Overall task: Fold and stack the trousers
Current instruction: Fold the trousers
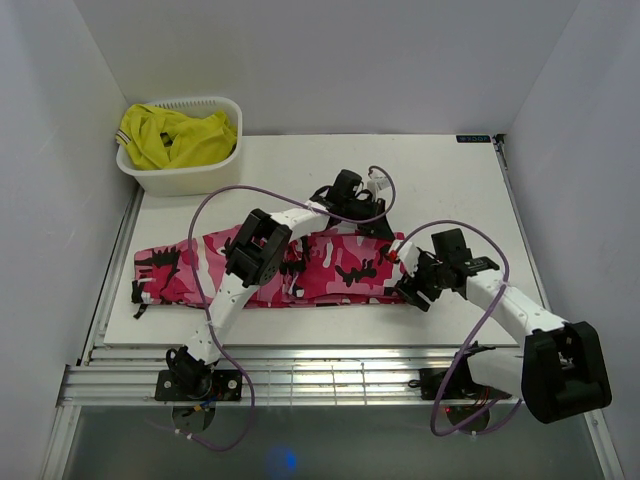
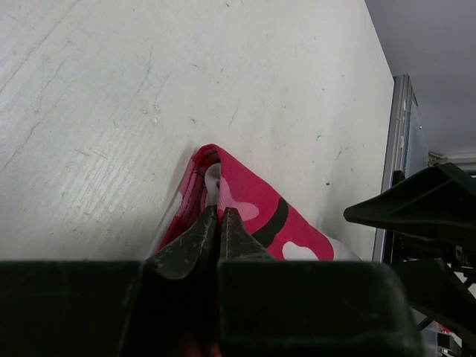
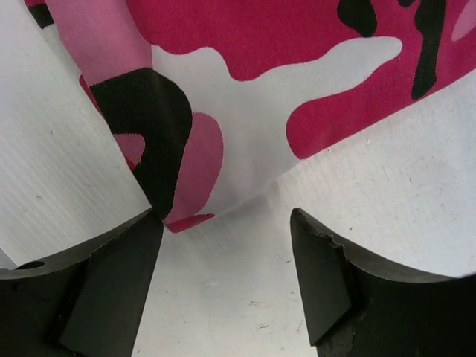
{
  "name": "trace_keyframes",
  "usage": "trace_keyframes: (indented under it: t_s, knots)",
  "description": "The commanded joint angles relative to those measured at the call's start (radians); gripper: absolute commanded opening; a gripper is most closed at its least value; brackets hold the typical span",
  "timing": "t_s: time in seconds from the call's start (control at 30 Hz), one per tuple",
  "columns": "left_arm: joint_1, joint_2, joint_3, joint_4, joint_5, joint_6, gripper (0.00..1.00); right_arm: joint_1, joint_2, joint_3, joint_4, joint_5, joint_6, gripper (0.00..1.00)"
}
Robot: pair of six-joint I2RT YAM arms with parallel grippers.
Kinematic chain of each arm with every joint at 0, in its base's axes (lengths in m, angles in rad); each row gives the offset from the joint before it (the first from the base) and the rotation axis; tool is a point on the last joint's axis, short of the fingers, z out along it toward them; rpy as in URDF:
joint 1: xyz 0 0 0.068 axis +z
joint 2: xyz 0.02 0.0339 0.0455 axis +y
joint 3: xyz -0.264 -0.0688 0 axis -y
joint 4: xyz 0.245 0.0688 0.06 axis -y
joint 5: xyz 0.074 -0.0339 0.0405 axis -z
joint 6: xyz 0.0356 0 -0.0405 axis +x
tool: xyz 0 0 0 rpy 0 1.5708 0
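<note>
Evidently the trousers (image 1: 330, 265) lie stretched flat across the table (image 1: 450, 180), running left to right, which gives both arms a long straight edge to work from. The left gripper (image 1: 372, 212) reaches over the cloth to its far edge, near the right-hand end. In its wrist view the jaws are pressed together with a corner of the camouflage fabric nipped between the tips, so it appears to have hold of the cloth there. The right gripper (image 1: 412, 285) sits at the near corner of that same end. Its jaws are spread wide and straddle the fabric's point, with one finger (image 3: 141, 238) touching it and nothing held.

I judge this placing as preparation for a fold, with both corners of one end taken so that end can be carried over towards the other. The left pinch looks shallow and could slip. A white basket (image 1: 185, 180) holding a yellow garment (image 1: 175, 135) stands at the far left corner, apart from the trousers.
</note>
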State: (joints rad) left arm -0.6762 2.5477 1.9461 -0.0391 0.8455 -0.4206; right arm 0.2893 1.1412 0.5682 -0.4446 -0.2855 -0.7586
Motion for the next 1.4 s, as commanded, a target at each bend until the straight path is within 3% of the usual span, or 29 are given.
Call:
trace_keyframes:
  t_s: [0.0,0.13,0.23,0.27,0.33,0.63,0.9,0.93,0.97,1.0,1.07,1.1,1.17,1.23,1.27,1.37]
  knots:
    - [-0.006,-0.015,0.014,0.008,0.015,-0.014,0.08,0.004,0.061,0.064,0.007,-0.055,-0.013,0.74]
    - [-0.005,-0.004,0.019,0.016,0.013,-0.032,0.05,0.004,0.107,0.09,-0.031,-0.125,-0.031,0.57]
    - [-0.002,0.005,0.03,0.015,0.009,-0.035,0.0,0.01,0.103,0.075,-0.042,-0.156,-0.05,0.33]
    - [0.001,0.009,0.034,0.012,0.0,-0.032,0.0,0.013,0.103,0.071,-0.049,-0.153,-0.056,0.16]
    - [0.009,0.014,0.042,0.008,-0.009,-0.029,0.0,0.013,0.094,0.061,-0.08,-0.144,-0.067,0.08]
    - [0.044,0.025,0.08,0.002,-0.065,-0.029,0.0,0.042,-0.043,-0.013,-0.238,-0.107,-0.162,0.08]
    - [0.044,0.019,0.105,0.019,-0.057,-0.026,0.01,0.051,-0.112,0.025,-0.388,-0.109,-0.278,0.33]
    - [0.044,0.014,0.105,0.019,-0.056,-0.024,0.05,0.051,-0.124,0.032,-0.413,-0.11,-0.286,0.42]
    - [0.044,0.011,0.106,0.018,-0.054,-0.021,0.1,0.051,-0.129,0.041,-0.424,-0.109,-0.292,0.6]
    - [0.044,0.002,0.108,0.013,-0.056,-0.014,0.24,0.051,-0.133,0.047,-0.428,-0.103,-0.291,0.65]
    - [0.046,-0.007,0.114,0.008,-0.043,-0.003,0.39,0.05,-0.138,0.065,-0.411,-0.074,-0.249,0.68]
    - [0.049,-0.013,0.119,-0.001,-0.042,0.006,0.51,0.044,-0.135,0.096,-0.41,-0.076,-0.208,0.68]
    - [0.055,-0.053,0.119,-0.01,-0.04,0.016,0.63,-0.001,-0.114,0.133,-0.395,-0.124,-0.151,0.68]
    - [0.07,-0.113,0.122,-0.034,-0.029,0.035,0.91,-0.074,-0.072,0.202,-0.393,-0.171,-0.09,0.67]
    - [0.078,-0.139,0.123,-0.048,-0.033,0.045,0.98,-0.103,-0.052,0.226,-0.366,-0.211,-0.059,0.68]
    - [0.122,-0.261,0.096,-0.114,-0.033,0.059,0.98,-0.189,0.06,0.343,-0.35,-0.271,0.042,0.72]
